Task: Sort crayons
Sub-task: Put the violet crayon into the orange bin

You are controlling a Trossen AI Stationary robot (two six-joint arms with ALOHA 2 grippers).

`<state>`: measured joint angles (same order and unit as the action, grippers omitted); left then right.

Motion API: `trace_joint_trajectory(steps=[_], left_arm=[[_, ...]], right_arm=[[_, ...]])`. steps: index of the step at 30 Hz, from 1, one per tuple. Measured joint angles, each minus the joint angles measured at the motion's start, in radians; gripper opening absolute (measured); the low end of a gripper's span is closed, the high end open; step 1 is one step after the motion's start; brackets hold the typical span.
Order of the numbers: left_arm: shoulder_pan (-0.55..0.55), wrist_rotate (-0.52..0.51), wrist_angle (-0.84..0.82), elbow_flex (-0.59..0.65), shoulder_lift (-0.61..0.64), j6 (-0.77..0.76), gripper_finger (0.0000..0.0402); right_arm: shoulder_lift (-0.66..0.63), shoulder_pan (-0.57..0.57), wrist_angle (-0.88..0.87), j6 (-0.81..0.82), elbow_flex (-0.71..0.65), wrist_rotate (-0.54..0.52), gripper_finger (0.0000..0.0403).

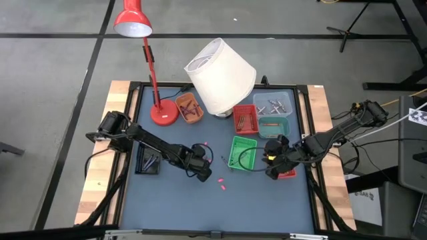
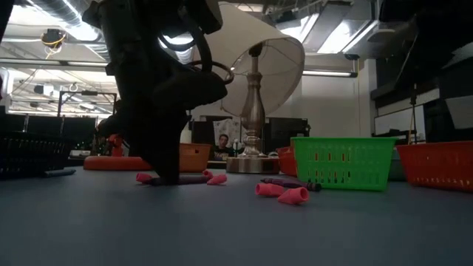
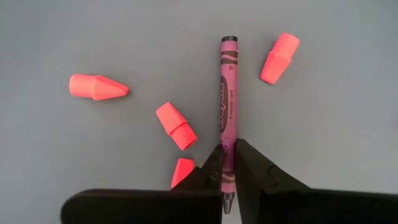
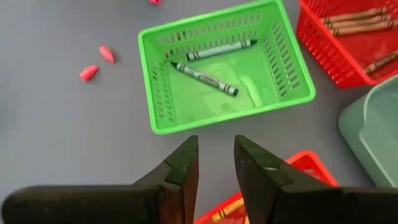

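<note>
The left pincer (image 3: 227, 163) is down at the grey worktop (image 3: 336, 112), its two dark fingers closed on the lower end of a purple crayon (image 3: 227, 106) that lies flat on the surface. Several pink eraser caps (image 3: 175, 124) lie scattered beside the crayon, none touching it. The right pincer (image 4: 216, 163) hovers with its fingers apart and empty, just to the right of a green basket (image 4: 163, 121) holding two green crayons (image 4: 205, 79). A red basket (image 4: 320, 46) with brown crayons (image 4: 354, 23) stands beside the green one.
</note>
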<state>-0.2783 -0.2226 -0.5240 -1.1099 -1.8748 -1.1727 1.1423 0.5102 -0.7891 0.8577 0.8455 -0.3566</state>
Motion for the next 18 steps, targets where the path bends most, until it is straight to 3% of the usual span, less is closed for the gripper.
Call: trace_joint_trajectory(steps=[10,18], left_arm=[[0.000,-0.002,0.060,0.000,0.010,0.031,0.0002],[0.022,-0.017,0.056,0.000,0.089,0.029,0.0001]], right_arm=[[0.000,0.000,0.014,-0.037,0.000,-0.017,0.0099],[0.002,0.000,0.015,-0.084,-0.016,-0.125,0.0099]])
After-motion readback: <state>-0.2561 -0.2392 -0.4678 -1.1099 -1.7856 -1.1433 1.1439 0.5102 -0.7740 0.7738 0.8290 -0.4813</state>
